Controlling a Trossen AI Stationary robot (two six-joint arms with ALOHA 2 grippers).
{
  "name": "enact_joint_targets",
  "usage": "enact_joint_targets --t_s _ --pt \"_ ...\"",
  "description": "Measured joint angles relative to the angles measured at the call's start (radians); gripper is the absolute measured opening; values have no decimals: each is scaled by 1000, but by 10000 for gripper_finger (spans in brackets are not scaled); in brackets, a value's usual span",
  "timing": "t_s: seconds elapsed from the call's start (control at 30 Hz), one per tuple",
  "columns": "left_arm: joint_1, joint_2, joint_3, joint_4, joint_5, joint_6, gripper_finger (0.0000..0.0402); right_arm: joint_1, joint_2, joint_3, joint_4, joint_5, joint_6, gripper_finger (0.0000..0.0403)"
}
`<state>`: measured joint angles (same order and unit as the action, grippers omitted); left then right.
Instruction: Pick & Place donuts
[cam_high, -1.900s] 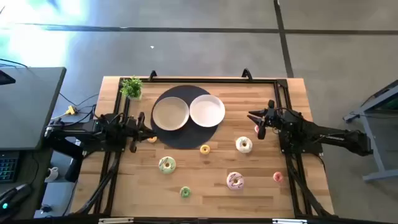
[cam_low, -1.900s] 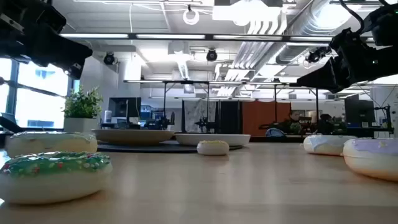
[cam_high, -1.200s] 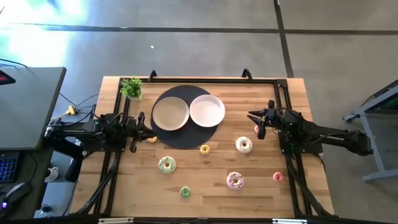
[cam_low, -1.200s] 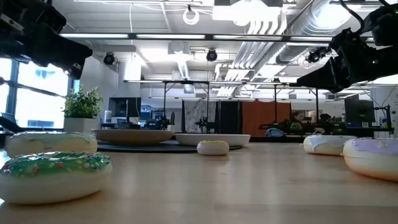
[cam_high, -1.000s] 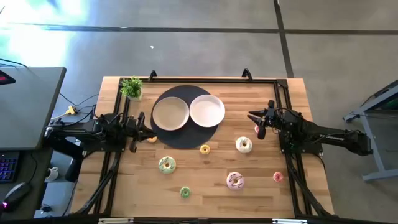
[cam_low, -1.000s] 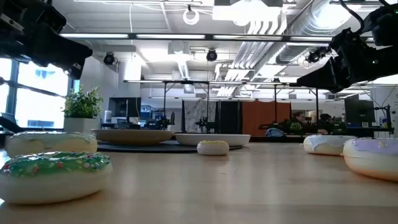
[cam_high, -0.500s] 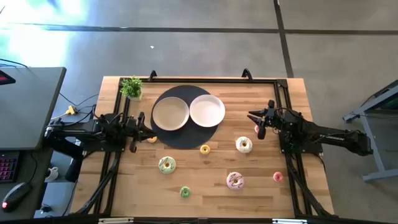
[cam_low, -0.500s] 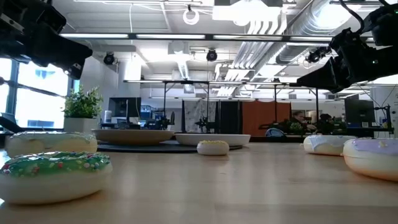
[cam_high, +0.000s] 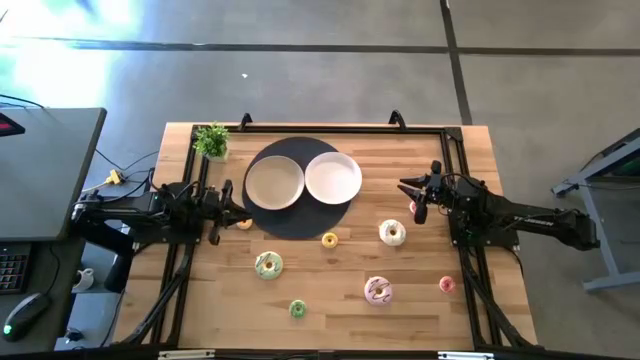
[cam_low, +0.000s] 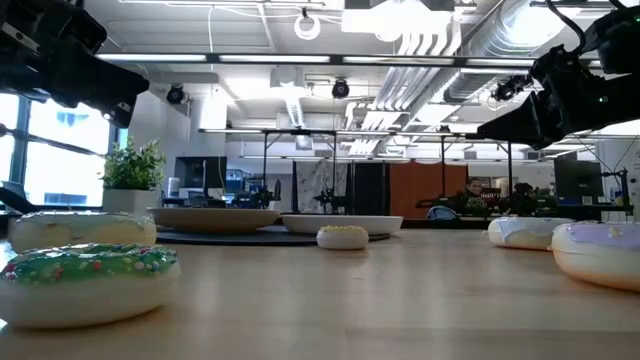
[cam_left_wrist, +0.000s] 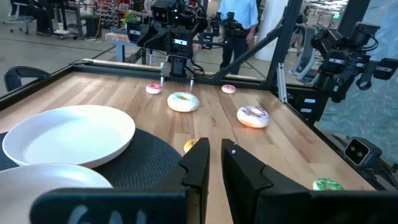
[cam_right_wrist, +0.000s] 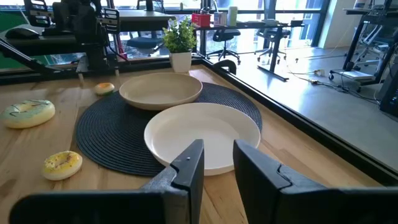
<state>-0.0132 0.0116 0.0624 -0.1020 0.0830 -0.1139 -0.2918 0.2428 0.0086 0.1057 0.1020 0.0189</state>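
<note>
Donuts (cam_high: 392, 233) lie untouched; left end effector (cam_high: 228, 211) and right end effector (cam_high: 412, 198) hover, slightly parted.

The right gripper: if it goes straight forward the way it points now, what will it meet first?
Probably the white plate: the right gripper, fingers slightly apart, points across its rim toward the beige plate on the dark mat. How high it sits above the plate is unclear, so it might pass over.

Floor: grey concrete (cam_high: 330, 80), crossed by dark seams.
Tabletop: pale wood planks (cam_high: 330, 275), edged by a black frame.
Side furniture: a dark desk (cam_high: 45, 170) stood just beside the tabletop.
Ceiling: exposed white ducts (cam_low: 430, 40) and strip lights.
Windows: bright panes (cam_low: 45, 150) lit one side of the room.
Beyond: workbenches (cam_left_wrist: 124, 37), office chairs, a standing person (cam_left_wrist: 239, 28).
</note>
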Motion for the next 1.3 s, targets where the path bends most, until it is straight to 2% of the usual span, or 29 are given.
enact_joint_targets --t_s 1.3 --pt "0 0 0 -1 -8 0 42 0 0 0 0 0 0 83"
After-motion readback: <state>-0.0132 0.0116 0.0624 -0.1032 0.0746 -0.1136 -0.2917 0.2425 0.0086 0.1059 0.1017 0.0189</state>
